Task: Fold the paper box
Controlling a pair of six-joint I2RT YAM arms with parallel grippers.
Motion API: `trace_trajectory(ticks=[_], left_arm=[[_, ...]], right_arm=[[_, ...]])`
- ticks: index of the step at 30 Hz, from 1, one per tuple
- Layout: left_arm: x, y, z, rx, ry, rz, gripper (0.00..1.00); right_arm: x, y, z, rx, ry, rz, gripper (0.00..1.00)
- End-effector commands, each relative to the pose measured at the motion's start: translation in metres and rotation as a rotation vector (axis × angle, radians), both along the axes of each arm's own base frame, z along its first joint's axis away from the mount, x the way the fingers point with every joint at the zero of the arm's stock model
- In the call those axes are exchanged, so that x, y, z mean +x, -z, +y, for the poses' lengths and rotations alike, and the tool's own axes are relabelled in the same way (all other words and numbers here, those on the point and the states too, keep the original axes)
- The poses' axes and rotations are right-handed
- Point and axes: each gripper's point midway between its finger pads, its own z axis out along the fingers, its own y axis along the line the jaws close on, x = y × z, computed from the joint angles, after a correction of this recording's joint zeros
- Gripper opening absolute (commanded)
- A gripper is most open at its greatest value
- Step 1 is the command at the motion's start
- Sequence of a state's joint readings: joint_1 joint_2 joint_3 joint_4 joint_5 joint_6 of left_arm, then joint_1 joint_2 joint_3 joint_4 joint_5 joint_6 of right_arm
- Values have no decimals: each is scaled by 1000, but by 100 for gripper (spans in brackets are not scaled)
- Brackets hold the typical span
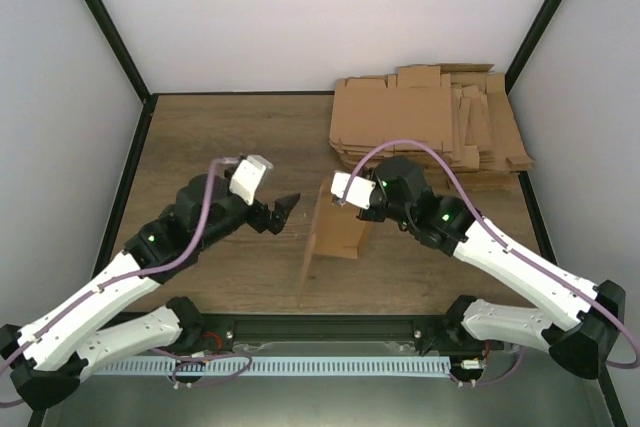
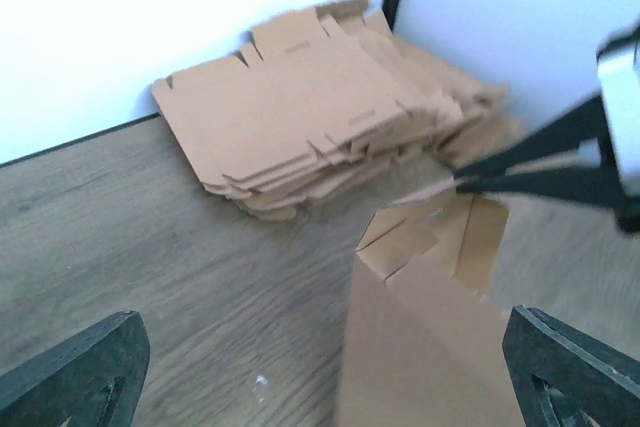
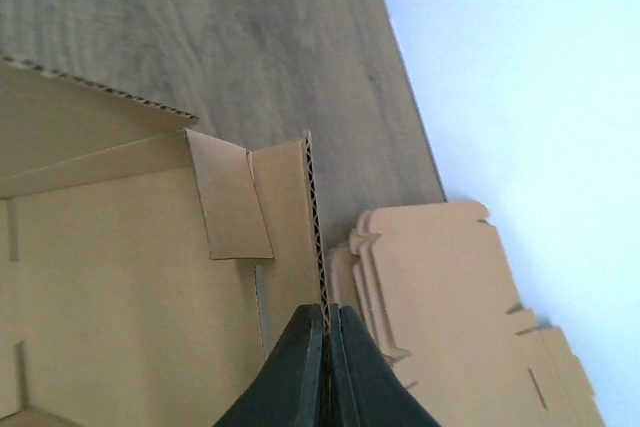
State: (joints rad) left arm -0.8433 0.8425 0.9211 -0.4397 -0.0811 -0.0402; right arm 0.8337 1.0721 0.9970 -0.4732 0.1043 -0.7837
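The paper box [image 1: 335, 237] hangs in the air over the middle of the table, partly folded, with flaps and slits showing inside [image 3: 120, 277]. My right gripper [image 1: 340, 203] is shut on its upper wall edge; in the right wrist view the fingertips [image 3: 323, 332] pinch the corrugated edge. My left gripper [image 1: 280, 212] hovers just left of the box, open and empty. In the left wrist view its fingers [image 2: 75, 372] stand wide apart, and the box's brown panel [image 2: 430, 327] rises between them, untouched. The right gripper's dark fingers [image 2: 530, 172] hold the box top there.
A pile of flat brown cardboard blanks [image 1: 430, 117] lies at the back right corner against the wall, also seen as a pile [image 2: 320, 107] and a pile [image 3: 450, 297] in the wrist views. A black frame rail [image 1: 320, 327] runs along the near edge.
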Motion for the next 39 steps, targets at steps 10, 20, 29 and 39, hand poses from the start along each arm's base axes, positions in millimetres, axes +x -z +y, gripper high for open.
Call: trace_trajectory(ticks=[10, 20, 29, 39], left_arm=[[-10, -19, -40, -209, 58, 314, 100], [11, 27, -41, 33, -37, 395, 94], [14, 44, -40, 106, -66, 473, 86], [21, 55, -38, 100, -65, 514, 92]], right_arm=[[27, -39, 0, 50, 124, -92, 1], [32, -37, 7, 53, 117, -97, 1], [33, -29, 18, 90, 91, -84, 1], [37, -20, 25, 84, 82, -76, 1]])
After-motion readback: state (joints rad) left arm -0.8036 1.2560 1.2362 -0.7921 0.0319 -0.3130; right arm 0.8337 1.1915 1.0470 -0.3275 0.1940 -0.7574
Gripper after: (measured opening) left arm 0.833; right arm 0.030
